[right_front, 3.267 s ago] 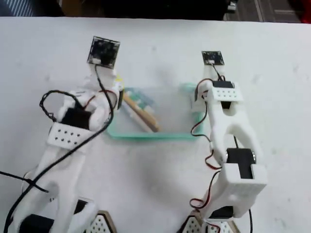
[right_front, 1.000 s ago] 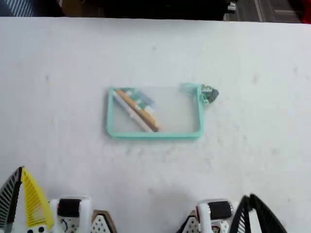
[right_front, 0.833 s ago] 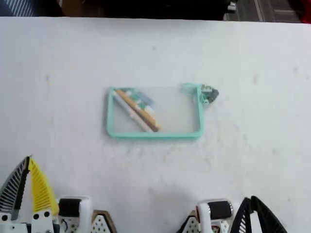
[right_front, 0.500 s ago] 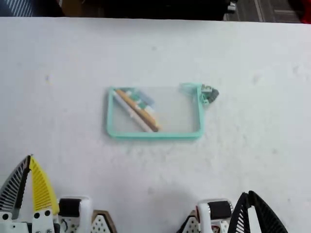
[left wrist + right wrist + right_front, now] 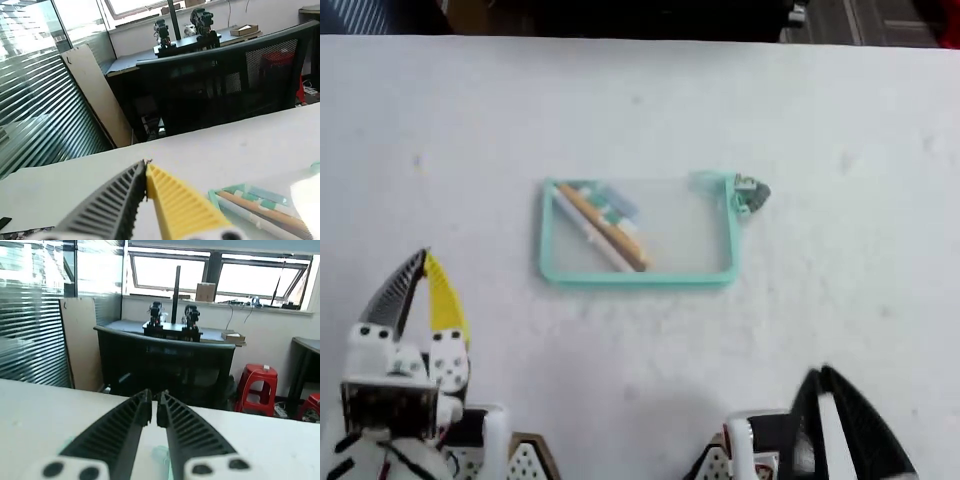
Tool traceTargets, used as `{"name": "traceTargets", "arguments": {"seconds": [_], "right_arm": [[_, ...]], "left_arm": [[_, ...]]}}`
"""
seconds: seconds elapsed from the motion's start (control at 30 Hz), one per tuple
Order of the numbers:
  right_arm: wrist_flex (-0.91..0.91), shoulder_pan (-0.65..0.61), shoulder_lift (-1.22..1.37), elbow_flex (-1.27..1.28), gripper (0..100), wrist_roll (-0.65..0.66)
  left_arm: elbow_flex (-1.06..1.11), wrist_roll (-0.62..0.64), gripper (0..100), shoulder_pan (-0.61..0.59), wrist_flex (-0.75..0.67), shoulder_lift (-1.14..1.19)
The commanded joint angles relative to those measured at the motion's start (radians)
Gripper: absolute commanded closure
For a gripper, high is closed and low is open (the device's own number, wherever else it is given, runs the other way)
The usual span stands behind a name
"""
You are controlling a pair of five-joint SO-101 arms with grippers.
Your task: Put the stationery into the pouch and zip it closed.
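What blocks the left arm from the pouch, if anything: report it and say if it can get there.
Probably yes. Only open table lies between the left hand and the pouch; the hand sits shut near the table's front edge.

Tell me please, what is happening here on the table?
Nothing is being handled at this moment. The clear pouch lies flat on the table, with the stationery inside at one end and the zipper pull at a corner, so it looks zipped. The left gripper and the right gripper sit near the table's front edge, both shut, empty and apart from the pouch.
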Motion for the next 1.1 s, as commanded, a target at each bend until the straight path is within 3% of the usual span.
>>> {"name": "traceTargets", "arguments": {"seconds": [0.0,0.23,0.77,1.07], "right_arm": [[-0.125,-0.008,-0.005,0.16,98.1,0.015],[-0.395,-0.008,-0.005,0.496,98.1,0.249],[-0.677,-0.016,-0.005,0.959,98.1,0.247],[-0.805,-0.17,-0.005,1.208,98.1,0.247]], "left_arm": [[0.11,-0.011,98,0.005,-0.103,0.002],[0.367,-0.011,98,0.004,-0.256,0.002],[0.703,-0.003,98,0.008,-0.405,0.002],[0.878,-0.011,98,0.008,-0.523,0.004]]}}
